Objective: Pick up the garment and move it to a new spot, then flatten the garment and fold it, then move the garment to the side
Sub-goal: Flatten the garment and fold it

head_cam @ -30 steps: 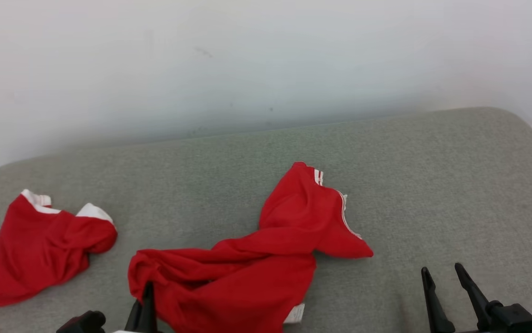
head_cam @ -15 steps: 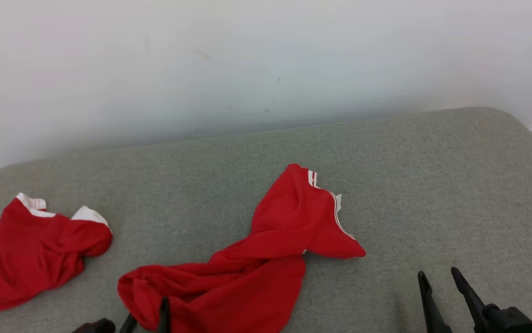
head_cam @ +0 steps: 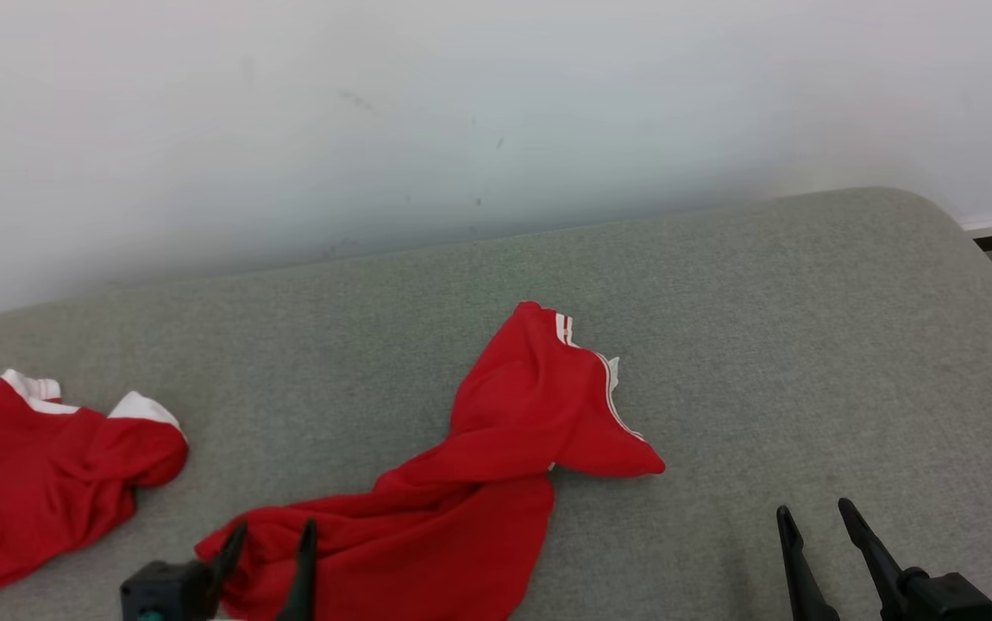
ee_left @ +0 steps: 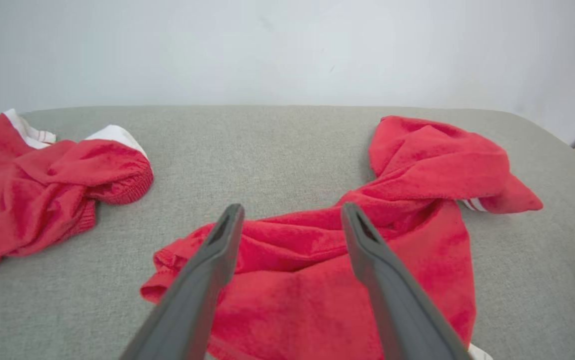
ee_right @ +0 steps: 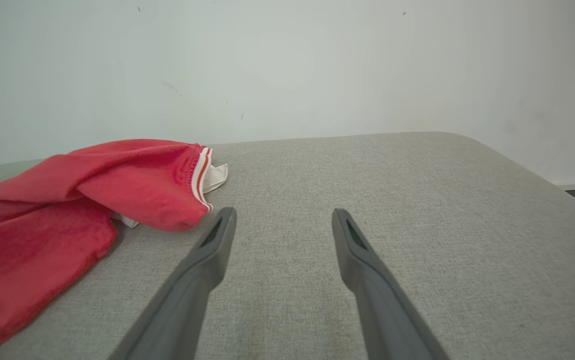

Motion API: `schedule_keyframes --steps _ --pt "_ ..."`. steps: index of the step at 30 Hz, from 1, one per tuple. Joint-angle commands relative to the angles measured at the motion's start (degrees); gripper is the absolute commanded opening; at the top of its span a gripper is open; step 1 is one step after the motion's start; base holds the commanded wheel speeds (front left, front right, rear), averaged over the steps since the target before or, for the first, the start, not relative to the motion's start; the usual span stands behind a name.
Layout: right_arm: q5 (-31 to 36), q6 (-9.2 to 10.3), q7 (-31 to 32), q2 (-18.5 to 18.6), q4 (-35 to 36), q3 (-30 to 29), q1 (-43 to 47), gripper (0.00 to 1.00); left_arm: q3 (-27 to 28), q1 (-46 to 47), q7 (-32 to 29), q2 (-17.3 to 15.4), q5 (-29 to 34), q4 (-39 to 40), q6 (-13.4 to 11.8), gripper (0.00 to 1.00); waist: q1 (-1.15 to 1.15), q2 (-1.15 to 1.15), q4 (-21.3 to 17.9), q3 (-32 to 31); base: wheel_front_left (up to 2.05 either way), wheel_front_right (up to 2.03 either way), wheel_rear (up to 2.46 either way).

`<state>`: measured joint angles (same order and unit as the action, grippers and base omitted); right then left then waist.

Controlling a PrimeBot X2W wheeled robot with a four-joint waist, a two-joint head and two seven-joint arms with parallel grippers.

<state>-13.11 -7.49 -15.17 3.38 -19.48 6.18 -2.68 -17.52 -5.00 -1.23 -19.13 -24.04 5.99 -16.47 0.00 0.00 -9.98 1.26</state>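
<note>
The left gripper (head_cam: 270, 542) stands spread and pinches nothing, its fingers over the near left end of the red garment (head_cam: 496, 483). The right gripper (head_cam: 815, 513) is spread too and empty, over bare grey cloth, off to the garment's right. The garment lies crumpled and twisted on the desk (head_cam: 806, 328), running from that near end up to a bunched part with a white-striped hem (head_cam: 610, 388) and a small white tag beside it.

It looks soft, light and limp, so it should sag and drag when lifted. A pinch on a hem edge or a corner would likely hold better than one on a loose fold, and two grips well apart would help to spread it.

A second red garment (head_cam: 47, 474) with white cuffs lies to the left, apart from the first. The wall (head_cam: 461, 112) closes the far side, and the ground to the right is open.
</note>
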Motion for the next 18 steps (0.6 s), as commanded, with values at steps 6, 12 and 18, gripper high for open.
schedule_keyframes --steps 6,12,18 --pt "-0.01 0.0 0.04 -0.04 0.33 0.23 -1.14 1.0 -3.92 5.08 -2.81 -1.4 4.66 8.26 1.45 1.0 0.0 0.0 -1.47 1.17 0.0 0.0 0.0" --pt "-0.43 0.0 0.04 -0.21 0.32 1.1 -3.18 1.0 -14.36 15.6 -5.09 2.55 8.27 1.75 8.57 1.0 0.0 0.0 -4.09 3.5 0.0 0.0 0.0" --pt "-1.12 0.0 0.03 -0.38 0.46 1.73 -4.6 1.0 -21.83 25.8 -4.69 5.96 14.33 -12.57 13.06 1.0 0.0 0.0 -7.15 5.92 0.0 0.0 0.0"
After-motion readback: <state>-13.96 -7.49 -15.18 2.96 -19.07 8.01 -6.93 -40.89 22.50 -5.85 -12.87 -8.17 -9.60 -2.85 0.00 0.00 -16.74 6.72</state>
